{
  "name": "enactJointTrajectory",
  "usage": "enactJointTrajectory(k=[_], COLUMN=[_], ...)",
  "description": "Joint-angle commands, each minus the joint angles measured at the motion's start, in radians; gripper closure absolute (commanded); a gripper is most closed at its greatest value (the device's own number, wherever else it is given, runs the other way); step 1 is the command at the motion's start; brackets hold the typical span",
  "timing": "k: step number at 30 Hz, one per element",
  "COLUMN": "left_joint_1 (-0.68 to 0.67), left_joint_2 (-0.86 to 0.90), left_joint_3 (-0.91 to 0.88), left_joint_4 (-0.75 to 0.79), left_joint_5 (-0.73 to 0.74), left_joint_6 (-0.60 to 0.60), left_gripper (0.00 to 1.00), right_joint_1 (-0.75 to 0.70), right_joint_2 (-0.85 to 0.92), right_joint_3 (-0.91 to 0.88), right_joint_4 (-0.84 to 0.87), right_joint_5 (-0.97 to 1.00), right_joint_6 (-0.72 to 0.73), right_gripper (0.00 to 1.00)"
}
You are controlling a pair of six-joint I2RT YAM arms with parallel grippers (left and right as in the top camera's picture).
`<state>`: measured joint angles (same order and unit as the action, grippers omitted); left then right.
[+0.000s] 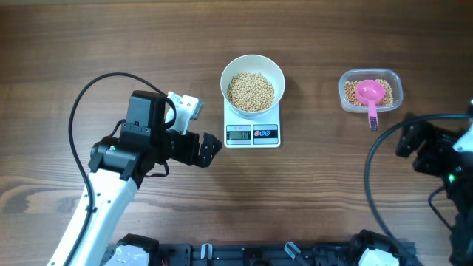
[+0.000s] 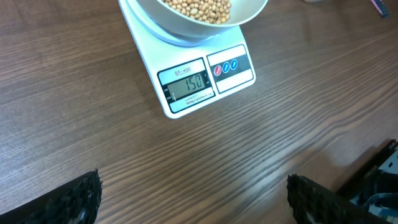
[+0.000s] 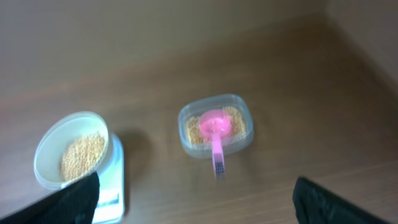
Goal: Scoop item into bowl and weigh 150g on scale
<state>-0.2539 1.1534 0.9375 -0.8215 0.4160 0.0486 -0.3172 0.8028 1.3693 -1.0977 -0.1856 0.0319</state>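
The bowl (image 1: 253, 63) on the scale (image 1: 252, 134) lies just far-right of my spread left pincer (image 2: 193, 196), well left of my spread right pincer (image 3: 198, 205)

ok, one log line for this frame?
bowl of beans on scale | display 150 | pink scoop in container | left gripper open, empty | right gripper open, empty

Glossy bowl (image 1: 253, 75), wood-grain table (image 1: 111, 44)

Beans (image 1: 250, 91): tan. Bowl (image 1: 228, 77), scale (image 1: 253, 134): white; scale display grey, panel dark. Scoop (image 1: 368, 91), right: pink, in clear tub (image 1: 344, 92). Table (image 1: 332, 185): brown wood grain. My left fingers (image 2: 78, 200): black, nubbly.
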Motion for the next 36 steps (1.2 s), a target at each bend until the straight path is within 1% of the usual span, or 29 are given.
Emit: enactJointTrajectory(k=[1,6,10,12,15,20,22,26,31,34,36], left_joint_1=[0.005,0.005,0.005,0.005,0.005,0.005,0.005,0.005,0.005,0.005,0.005], left_joint_2=[0.005,0.005,0.005,0.005,0.005,0.005,0.005,0.005,0.005,0.005,0.005], left_joint_3=[0.0,0.0,0.0,0.0,0.0,0.0,0.0,0.0,0.0,0.0,0.0], left_joint_4=[0.002,0.002,0.002,0.002,0.002,0.002,0.002,0.002,0.002,0.002,0.002], left_joint_5=[-0.002,-0.002,-0.002,-0.002,-0.002,-0.002,-0.002,-0.002,-0.002,-0.002,-0.002], left_joint_6=[0.023,0.023,0.023,0.023,0.023,0.023,0.023,0.023,0.023,0.023,0.023], left_gripper=[0.0,0.0,0.0,0.0,0.0,0.0,0.0,0.0,0.0,0.0,0.0], right_joint_1=[0.098,0.149,0.201,0.214,0.235,0.276,0.297,0.317,0.319,0.325,0.334], right_joint_2=[-0.065,-0.142,-0.285,-0.377,-0.499,-0.636,-0.677,-0.726,-0.801,-0.8,-0.8], right_joint_3=[-0.121,-0.43,-0.692,-0.809,-0.943,-1.065,-1.094,-1.123,-1.205,-1.247,-1.257], right_joint_4=[0.181,0.519,0.813,0.905,0.96,0.967,0.97,0.97,1.012,1.067,1.066], right_joint_5=[0.037,0.032,0.034,0.033,0.033,0.04,0.081,0.15,0.148,0.144,0.145], right_joint_6=[-0.065,-0.05,-0.056,-0.056,-0.054,-0.054,-0.053,-0.055,-0.055,-0.055,-0.059], right_gripper=[0.0,0.0,0.0,0.0,0.01,0.0,0.01,0.0,0.0,0.0,0.0])
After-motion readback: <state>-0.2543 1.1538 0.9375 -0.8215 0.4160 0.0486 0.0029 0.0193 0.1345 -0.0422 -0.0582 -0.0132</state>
